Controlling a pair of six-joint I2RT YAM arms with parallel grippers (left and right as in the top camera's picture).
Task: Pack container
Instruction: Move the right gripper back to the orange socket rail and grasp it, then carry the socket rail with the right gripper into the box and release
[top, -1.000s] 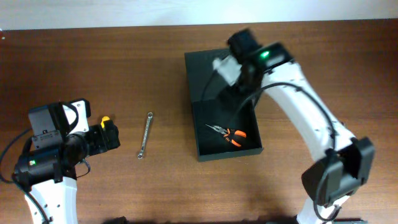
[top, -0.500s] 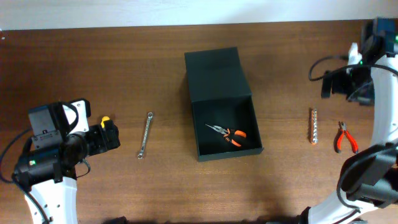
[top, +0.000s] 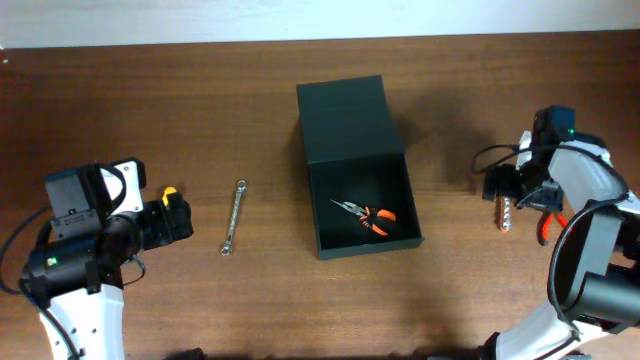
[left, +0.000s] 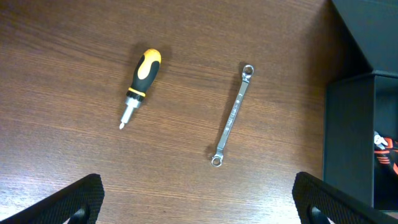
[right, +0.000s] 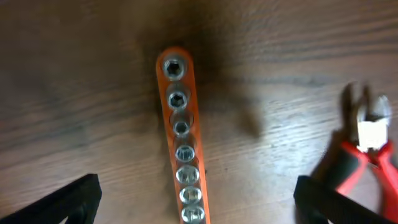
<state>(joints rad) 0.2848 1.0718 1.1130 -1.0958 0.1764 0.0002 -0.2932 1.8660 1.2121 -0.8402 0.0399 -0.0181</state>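
Note:
The container (top: 318, 205) is a dark green-black box at mid-table, its flap lid (top: 345, 115) lying open behind it. Orange-handled needle-nose pliers (top: 368, 217) lie inside. My right gripper (top: 505, 187) is open and empty, just above an orange socket rail (right: 182, 165), which also shows in the overhead view (top: 506, 214). My left gripper (top: 178, 222) is open and empty at the left, above a yellow-black screwdriver (left: 140, 84) and near a silver wrench (left: 232, 115). The container's wall (left: 348, 124) shows at the right of the left wrist view.
Red-handled cutters (top: 548, 226) lie right of the socket rail and show blurred in the right wrist view (right: 367, 155). The wrench (top: 234, 217) lies between the left gripper and the container. The table's far edge runs along the top.
My right arm has swung from over the container's lid to the far right, then come down over the socket rail. The left arm has not moved.

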